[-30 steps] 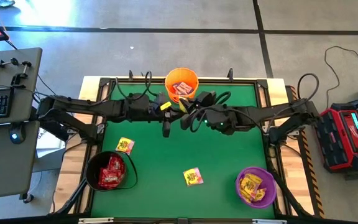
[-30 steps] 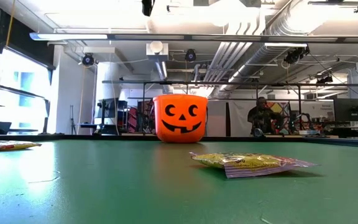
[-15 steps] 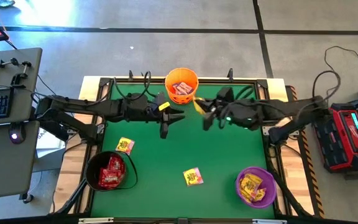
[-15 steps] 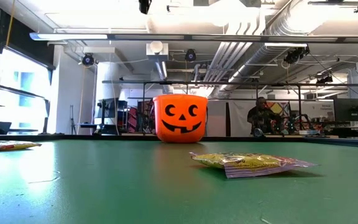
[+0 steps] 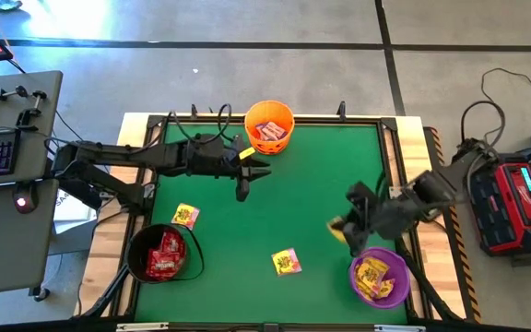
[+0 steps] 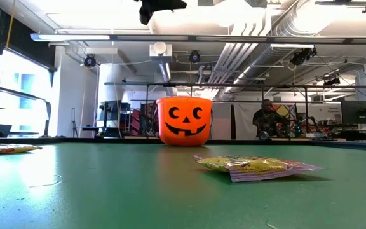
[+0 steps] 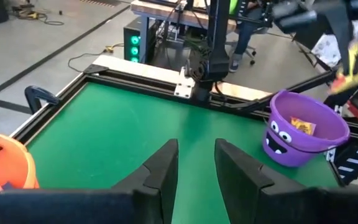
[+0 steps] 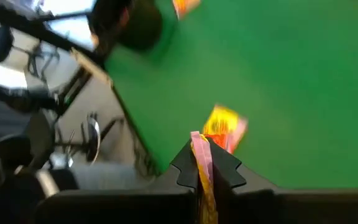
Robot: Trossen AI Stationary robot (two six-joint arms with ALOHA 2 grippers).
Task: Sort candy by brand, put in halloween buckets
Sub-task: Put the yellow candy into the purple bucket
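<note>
Right gripper clamping candy, raised beside purple bucket

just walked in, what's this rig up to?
It's sorting candy into Halloween buckets. The right claw is shut on a yellow packet and sits close to the purple bucket, which already holds yellow candy. The left claw is open and empty, hovering beside the orange bucket. The black bucket holds red packets. Two yellow packets, one near the black bucket and one mid-table, lie unsorted on the green table.
</note>
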